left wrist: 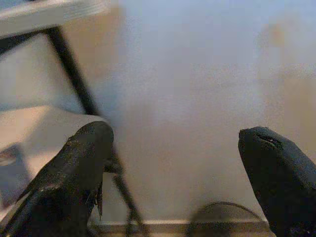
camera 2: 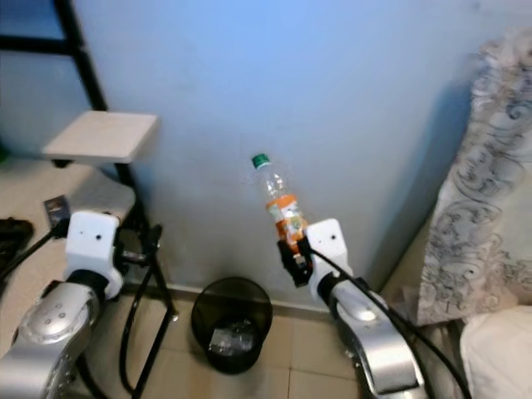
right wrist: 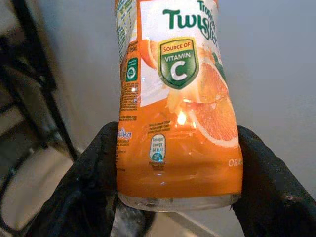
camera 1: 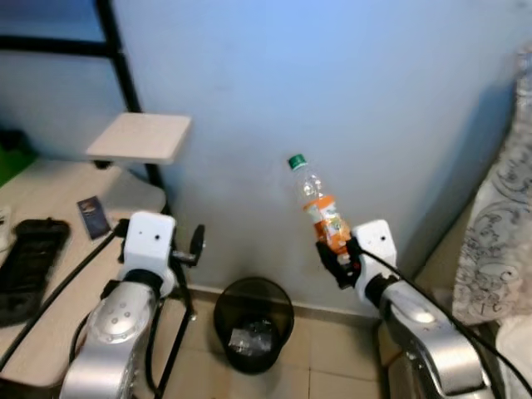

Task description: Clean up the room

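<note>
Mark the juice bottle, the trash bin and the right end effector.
juice bottle [camera 1: 326, 218]: left eye view, orange label.
trash bin [camera 1: 287, 306]: left eye view, right rim.
right end effector [right wrist: 177, 190]: right wrist view, between fingertips, clamping bottle base.

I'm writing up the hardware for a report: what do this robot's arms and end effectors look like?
Both arms are glossy silver, rounded segments ending in a white boxy wrist block. Black cables run along each. The left end effector has two thick, matte black fingers with rounded tips; the right end effector has the same black fingers. No markings are readable on either arm.
</note>
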